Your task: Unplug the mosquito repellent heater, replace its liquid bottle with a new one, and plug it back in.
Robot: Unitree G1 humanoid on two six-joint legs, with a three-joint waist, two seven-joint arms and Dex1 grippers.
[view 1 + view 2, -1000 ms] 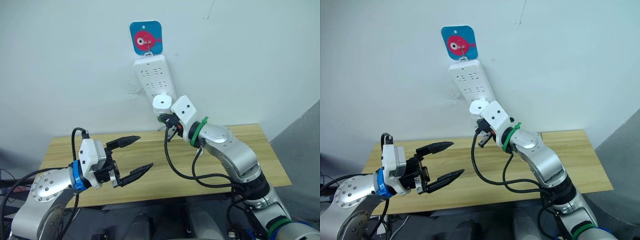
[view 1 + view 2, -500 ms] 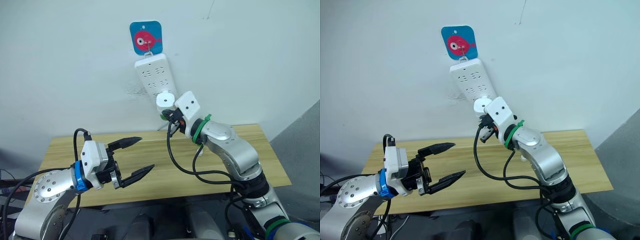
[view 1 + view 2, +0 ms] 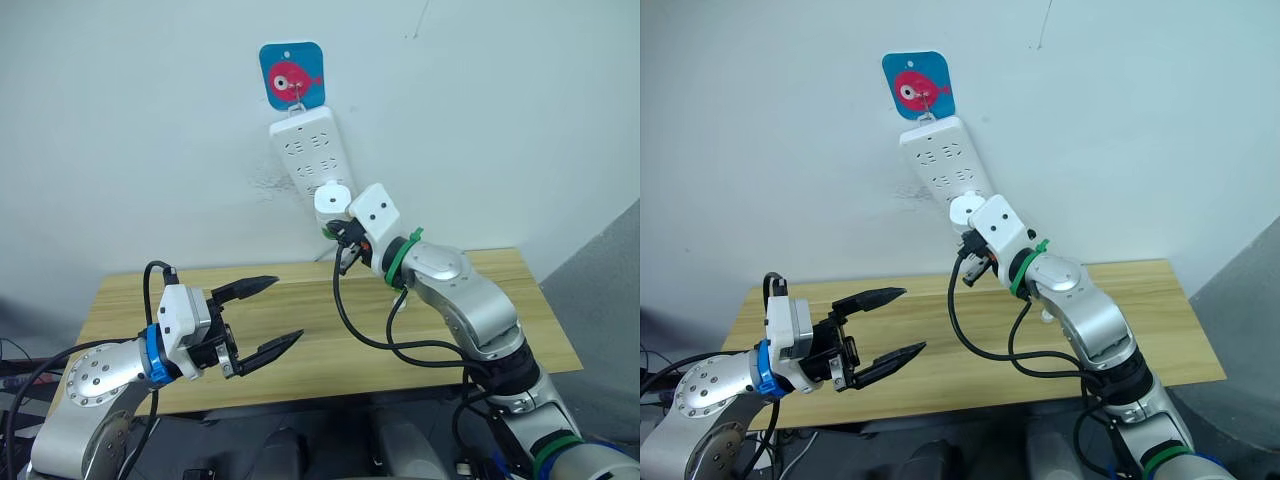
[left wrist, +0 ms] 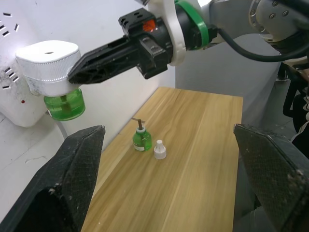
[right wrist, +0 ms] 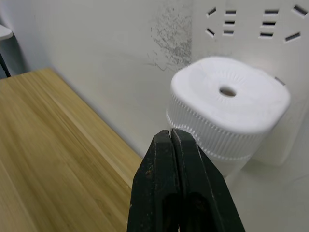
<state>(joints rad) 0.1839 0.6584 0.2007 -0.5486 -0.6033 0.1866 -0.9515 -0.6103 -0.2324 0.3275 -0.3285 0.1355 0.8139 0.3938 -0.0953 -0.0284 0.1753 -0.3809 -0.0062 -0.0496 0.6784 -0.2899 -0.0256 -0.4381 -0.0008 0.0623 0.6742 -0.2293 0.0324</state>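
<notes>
Looking first at the right pincer [image 4: 77, 75], we see its two black fingers pressed together with nothing between them, their tips touching the side of the mosquito repellent heater [image 4: 48, 60]. We find the heater plugged into the lower end of the white power strip [image 3: 310, 150] that hangs tilted on the far wall from a hook on a blue card with a red fish [image 3: 292, 74]. In the right wrist view the closed fingers [image 5: 178, 179] rise just in front of the heater's ribbed white body, whose rounded face has a small hole in the middle. A green liquid bottle [image 4: 64, 105] sits screwed into the heater's underside, just below the pincer's tips.

We see the left pincer [image 3: 260, 318] held high and to the left, above the near part of the wooden table [image 3: 300, 310], its fingers spread wide apart and holding nothing. It is well apart from the heater, which lies farther and to the right of it.

On the table, below the right arm, we see a second green bottle [image 4: 142, 140] standing upright with a wick sticking out of its top, and a small white cap [image 4: 160, 151] just beside it.
</notes>
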